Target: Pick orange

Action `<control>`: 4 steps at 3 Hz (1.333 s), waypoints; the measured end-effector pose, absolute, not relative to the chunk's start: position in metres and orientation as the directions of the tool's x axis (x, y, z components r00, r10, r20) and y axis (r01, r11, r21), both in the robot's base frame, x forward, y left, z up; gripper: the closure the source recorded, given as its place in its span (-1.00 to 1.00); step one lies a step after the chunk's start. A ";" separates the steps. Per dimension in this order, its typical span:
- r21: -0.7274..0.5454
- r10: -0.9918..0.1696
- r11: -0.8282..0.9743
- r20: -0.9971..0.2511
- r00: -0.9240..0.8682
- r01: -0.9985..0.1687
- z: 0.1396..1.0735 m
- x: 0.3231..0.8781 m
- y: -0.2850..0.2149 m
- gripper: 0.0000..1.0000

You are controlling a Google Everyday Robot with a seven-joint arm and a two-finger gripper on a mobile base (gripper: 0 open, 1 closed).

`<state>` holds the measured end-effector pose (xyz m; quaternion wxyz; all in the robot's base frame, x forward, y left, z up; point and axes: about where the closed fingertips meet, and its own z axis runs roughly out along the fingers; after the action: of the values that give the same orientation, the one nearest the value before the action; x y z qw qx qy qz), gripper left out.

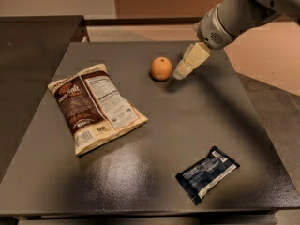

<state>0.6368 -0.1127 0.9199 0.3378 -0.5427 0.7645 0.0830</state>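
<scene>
The orange (161, 68) is a small round fruit resting on the dark table (201, 107), toward the far middle. My gripper (182, 73) comes in from the upper right on a grey-white arm. Its pale fingertips hang just right of the orange, close beside it and a little above the tabletop. Nothing is held in it.
A brown and white chip bag (93, 106) lies flat on the left half of the table. A dark blue snack packet (206, 173) lies near the front right. A second dark surface (33, 46) adjoins the table at the left.
</scene>
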 end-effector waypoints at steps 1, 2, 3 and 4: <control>-0.208 -0.766 0.367 -0.621 -0.168 -0.906 0.903 0.653 -0.084 -1.00; -0.171 -0.762 0.349 -0.624 -0.173 -0.921 0.885 0.663 -0.063 -1.00; -0.141 -0.764 0.335 -0.620 -0.180 -0.932 0.871 0.667 -0.051 -1.00; -0.124 -0.771 0.316 -0.611 -0.178 -0.941 0.862 0.667 -0.043 -0.63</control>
<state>0.6668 -0.0433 0.8621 0.2982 -0.5675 0.7542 0.1422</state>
